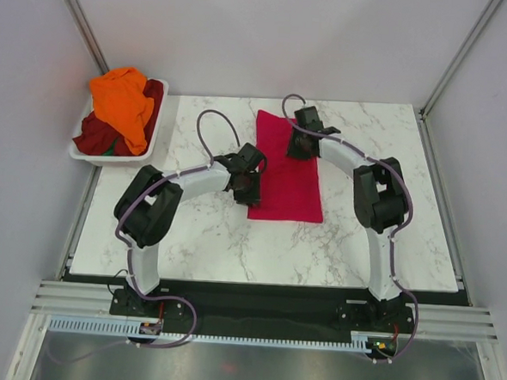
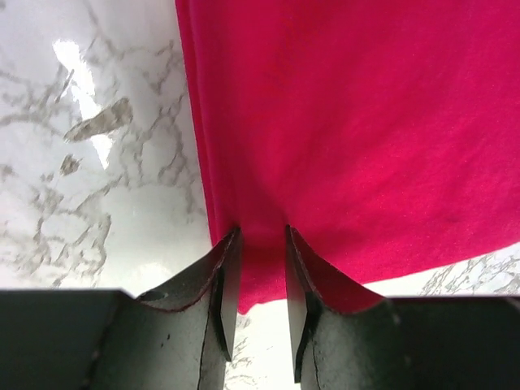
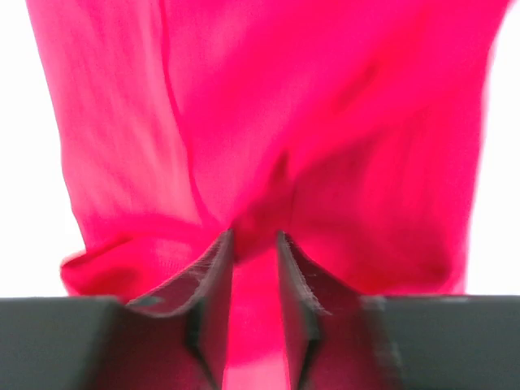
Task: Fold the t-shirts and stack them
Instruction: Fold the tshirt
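The crimson-pink t-shirt (image 1: 292, 192) lies as a long folded strip on the marble table. My left gripper (image 1: 247, 188) is at the strip's left edge near its near corner. In the left wrist view the jaws (image 2: 262, 236) stand narrowly apart with the shirt's (image 2: 366, 122) edge between them. My right gripper (image 1: 300, 145) is over the strip's far part. In the right wrist view it (image 3: 254, 240) is partly open over bunched cloth of the shirt (image 3: 325, 122), which is in folds. The orange shirt (image 1: 125, 100) and the dark maroon shirt (image 1: 93, 135) lie in the basket.
The white plastic basket (image 1: 109, 157) stands at the table's far left corner. The marble table (image 1: 190, 238) has bare surface left and right of the strip. Grey walls enclose the sides and the back.
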Available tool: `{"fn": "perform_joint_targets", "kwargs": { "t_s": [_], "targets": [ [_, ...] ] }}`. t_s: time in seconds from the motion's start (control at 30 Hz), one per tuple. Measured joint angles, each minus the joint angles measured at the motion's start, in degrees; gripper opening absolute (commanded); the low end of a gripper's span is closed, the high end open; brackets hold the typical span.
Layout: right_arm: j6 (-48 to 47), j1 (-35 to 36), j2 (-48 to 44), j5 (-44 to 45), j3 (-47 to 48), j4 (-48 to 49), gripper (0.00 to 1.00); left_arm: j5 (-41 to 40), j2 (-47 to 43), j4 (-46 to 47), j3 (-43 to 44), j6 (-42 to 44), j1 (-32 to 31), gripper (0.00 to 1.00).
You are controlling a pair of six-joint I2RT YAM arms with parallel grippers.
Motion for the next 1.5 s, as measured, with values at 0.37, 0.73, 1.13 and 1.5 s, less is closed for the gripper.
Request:
{"fn": "perform_joint_targets", "kwargs": {
  "t_s": [0.37,0.73,1.13,1.5],
  "targets": [
    [-4.1,-3.4,-8.4,1.9,2.0,-0.8,0.86,-2.7,-9.5,-0.3,-6.2,0.2,0.0,0.80],
    [3.0,-3.1,-35.5,-5.0,-46.3,5.0,0.83,-3.2,-15.4,0.3,-12.9,0.1,0.0,0.75],
    [7.1,-2.4,-40.7,-12.3,-55.3,11.3,0.65,-1.4,-14.8,3.9,-18.6,-1.5,0.0,0.64],
    [9.7,-1.0,-39.6,-14.8,-59.1,18.6,0.11,-2.1,-14.0,7.0,-19.6,-3.0,0.0,0.08]
  ]
}}
